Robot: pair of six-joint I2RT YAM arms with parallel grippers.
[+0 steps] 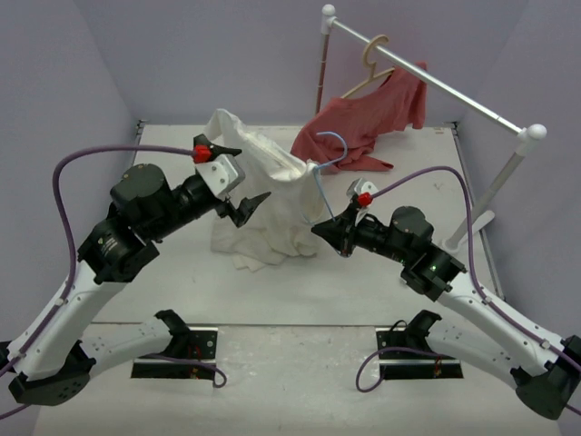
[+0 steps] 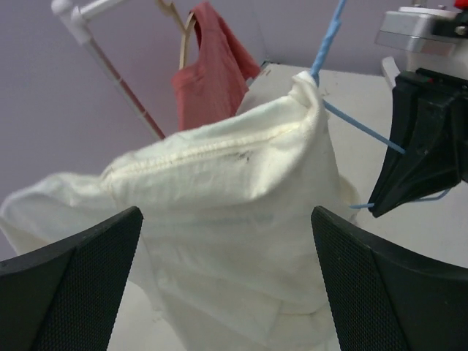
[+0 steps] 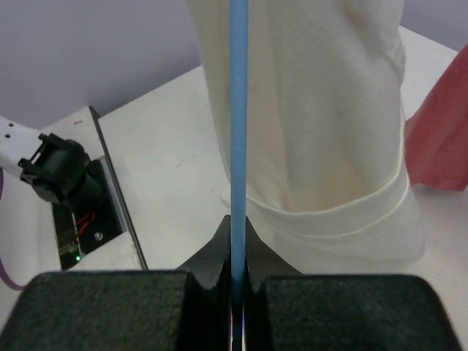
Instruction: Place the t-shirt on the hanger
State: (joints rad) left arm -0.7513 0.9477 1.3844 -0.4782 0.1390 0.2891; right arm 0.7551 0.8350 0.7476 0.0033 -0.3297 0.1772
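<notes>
The cream-white t-shirt [image 1: 259,195] hangs in a wrinkled bunch over the thin light-blue hanger [image 1: 320,186], its lower folds resting on the table. The hanger's small hook [image 1: 337,138] sticks up above the cloth. My right gripper [image 1: 325,227] is shut on the hanger's wire [image 3: 238,110], right beside the t-shirt [image 3: 314,110]. My left gripper [image 1: 247,174] stands open at the shirt's left side. In the left wrist view the t-shirt [image 2: 234,205] fills the space ahead of the fingers [image 2: 73,278], with nothing clamped between them. The hanger [image 2: 329,36] shows at the shirt's top right.
A salmon-red shirt [image 1: 368,123] hangs from a beige hanger [image 1: 372,64] on the white rail [image 1: 436,86] at the back right, its lower part lying on the table. The rail's posts [image 1: 495,191] stand along the right side. Lilac walls close in the table.
</notes>
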